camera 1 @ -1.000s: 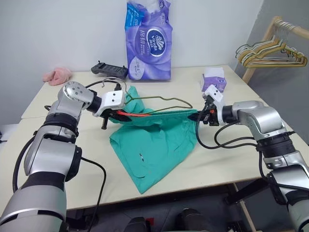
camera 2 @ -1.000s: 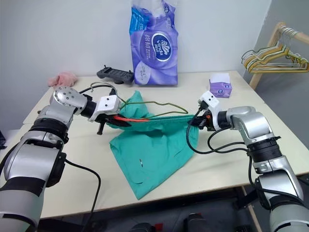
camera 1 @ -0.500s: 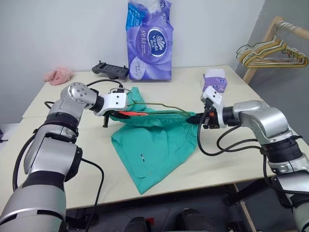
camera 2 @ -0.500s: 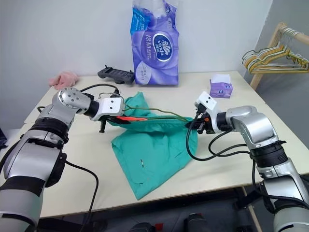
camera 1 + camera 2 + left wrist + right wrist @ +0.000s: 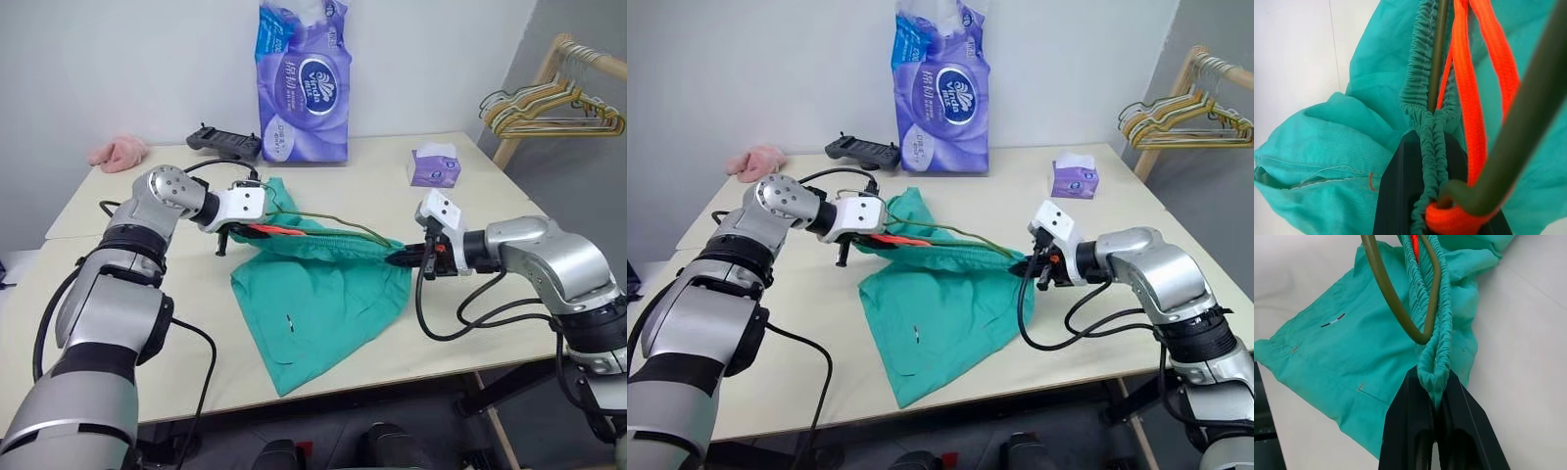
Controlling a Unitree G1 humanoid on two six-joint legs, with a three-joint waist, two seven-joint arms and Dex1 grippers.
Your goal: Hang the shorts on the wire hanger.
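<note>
Shorts (image 5: 323, 294) hang stretched above the counter (image 5: 470, 211), both jaws clenched on the waistband ends, which likely should stay taut and level so the wire hanger (image 5: 338, 223) threads through cleanly.

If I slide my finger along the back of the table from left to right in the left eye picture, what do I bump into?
Pink cloth → black controller → purple pack of tissue rolls → small purple tissue box → bunch of hangers on the wooden rack, off the table.
</note>
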